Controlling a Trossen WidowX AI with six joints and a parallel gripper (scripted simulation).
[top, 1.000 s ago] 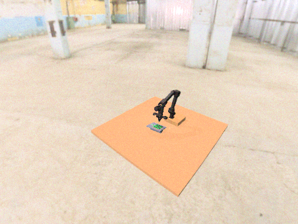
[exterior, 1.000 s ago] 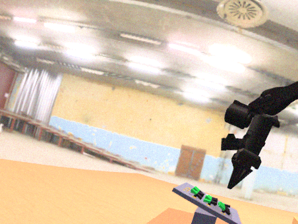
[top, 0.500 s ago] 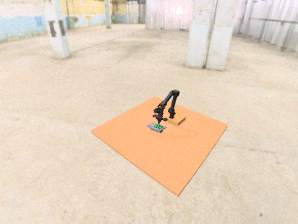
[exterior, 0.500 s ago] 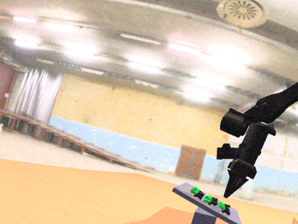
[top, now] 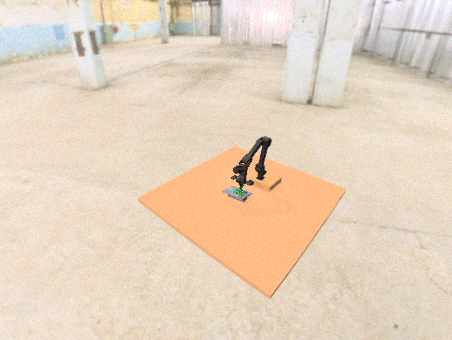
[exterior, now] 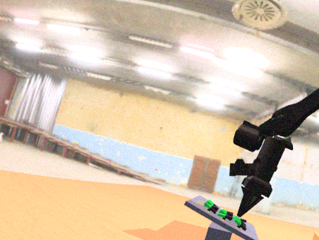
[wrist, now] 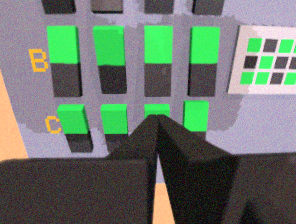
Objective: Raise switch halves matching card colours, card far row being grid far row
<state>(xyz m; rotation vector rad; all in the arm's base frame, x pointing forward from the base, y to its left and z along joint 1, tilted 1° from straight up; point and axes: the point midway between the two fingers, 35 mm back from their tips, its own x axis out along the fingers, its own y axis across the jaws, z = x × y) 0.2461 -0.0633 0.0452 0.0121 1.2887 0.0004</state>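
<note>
1. The gripper (wrist: 157, 117) has its fingers pressed fully together with nothing between them, forming 1 blunt wedge that serves as a pushing tool.

2. In the wrist view that wedge sits over row C of the panel (wrist: 130, 95), its tip on or just above the third switch (wrist: 157, 109) from the left. Whether it touches cannot be told from this view; the exterior view shows the tip (exterior: 241, 212) down at the switches near the panel's edge.

3. The card (wrist: 265, 61) lies just beside the grid on the arm's right, partly cut off by the frame edge.

4. The switches look like stiff rockers: rigid 2-colour caps, green far half and dark grey near half, pivoting about the middle. They probably need a firm, short press and then snap over; there is nothing to grasp, so no hold is wanted.

5. The contact point should be the raised end only, well away from the pivot, where the leverage is best. Pressing near the middle would likely do nothing.

6. The caps look smooth, so a slanted tip could skid off toward the neighbouring switch (wrist: 196, 116), which stands near. A straight-down push, centred across the cap's width, seems safest.

7. The panel (exterior: 220, 217) sits tilted on a small stand, so the press probably needs to follow its slope.
</note>
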